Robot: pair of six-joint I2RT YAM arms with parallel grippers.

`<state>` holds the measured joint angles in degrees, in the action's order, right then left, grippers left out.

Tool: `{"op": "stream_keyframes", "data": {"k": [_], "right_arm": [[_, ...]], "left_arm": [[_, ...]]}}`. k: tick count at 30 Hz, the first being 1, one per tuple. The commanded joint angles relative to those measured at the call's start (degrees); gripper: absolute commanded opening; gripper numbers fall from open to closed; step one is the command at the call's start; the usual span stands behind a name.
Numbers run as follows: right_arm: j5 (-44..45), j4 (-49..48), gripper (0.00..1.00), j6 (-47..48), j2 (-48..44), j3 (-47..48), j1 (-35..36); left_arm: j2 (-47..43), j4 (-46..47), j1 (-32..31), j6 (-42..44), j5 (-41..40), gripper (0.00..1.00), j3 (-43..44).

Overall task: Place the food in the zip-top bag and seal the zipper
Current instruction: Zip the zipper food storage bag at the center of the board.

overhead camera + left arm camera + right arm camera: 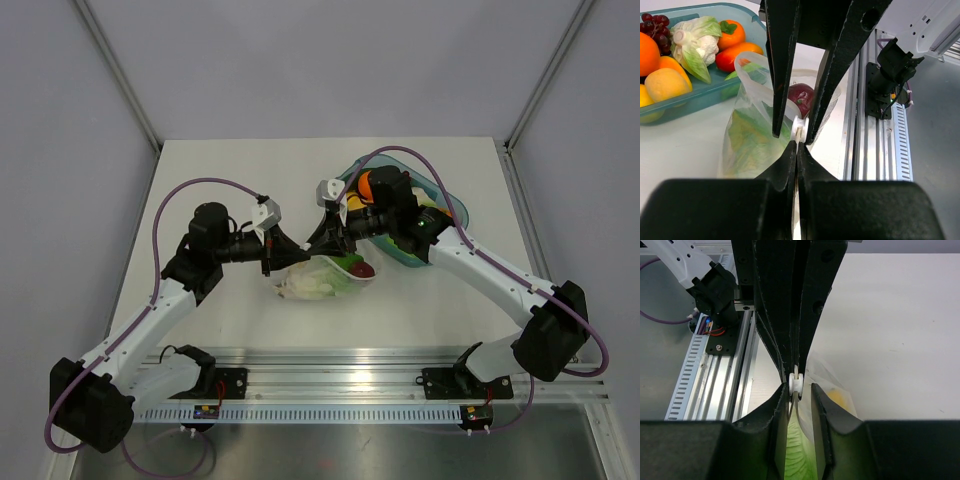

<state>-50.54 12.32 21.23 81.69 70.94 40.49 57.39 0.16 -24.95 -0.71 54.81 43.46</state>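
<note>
The clear zip-top bag (315, 282) lies at the table's middle between both grippers, with green lettuce (752, 142), a dark red piece (801, 95) and something yellow (839, 399) inside. My left gripper (797, 146) is shut on the bag's pale mouth strip. My right gripper (800, 389) faces it tip to tip, its fingers still part open round the white slider (796, 382) of the zipper. In the top view the left gripper (285, 250) and right gripper (318, 245) meet just above the bag. More food lies in the teal tray (700, 95): grapes (654, 27), oranges (730, 32), a yellow piece (662, 85).
The teal tray (400, 152) stands behind and right of the bag, partly hidden under the right arm. The aluminium rail (380, 385) with both arm bases runs along the near table edge. Grey frame posts rise at the far corners.
</note>
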Motion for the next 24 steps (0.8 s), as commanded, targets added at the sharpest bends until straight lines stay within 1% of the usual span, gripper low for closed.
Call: {"op": "stream_keyframes", "data": {"k": [1,3,4,6,11,13,17,24], "right_arm": [[-1.49,-0.10,0.29,0.12,-0.92,2.54,-0.24],[-1.66,-0.01,0.30,0.04,-0.92,2.54,-0.24],[-1.84,-0.01,0.33,0.04,-0.92,2.54,-0.15],[-1.93,-0.19,0.34,-0.14,-0.92,2.63,-0.15],[-2.10,-0.36,0.44,-0.23,-1.18,2.54,-0.15],[-2.19,-0.45,0.44,-0.32,-1.27,2.54,-0.15],[-2.81,-0.71,0.48,-0.40,-1.36,2.54,-0.15],[-2.63,-2.64,0.48,-1.11,-1.27,2.37,-0.15]], "left_arm": [[0.01,3.70,-0.19,0.01,-0.05,0.00,0.48],[0.18,3.62,-0.19,0.01,-0.05,0.00,0.57],[0.18,3.53,-0.19,-0.08,0.12,0.00,0.66],[0.44,3.44,-0.19,-0.08,0.30,0.00,0.83],[0.27,3.09,-0.19,0.27,0.04,0.00,0.75],[0.36,3.00,-0.19,0.27,0.04,0.00,0.83],[0.62,2.91,-0.19,0.27,0.21,0.00,0.75],[0.88,2.91,-0.19,0.27,0.21,0.00,0.83]]}}
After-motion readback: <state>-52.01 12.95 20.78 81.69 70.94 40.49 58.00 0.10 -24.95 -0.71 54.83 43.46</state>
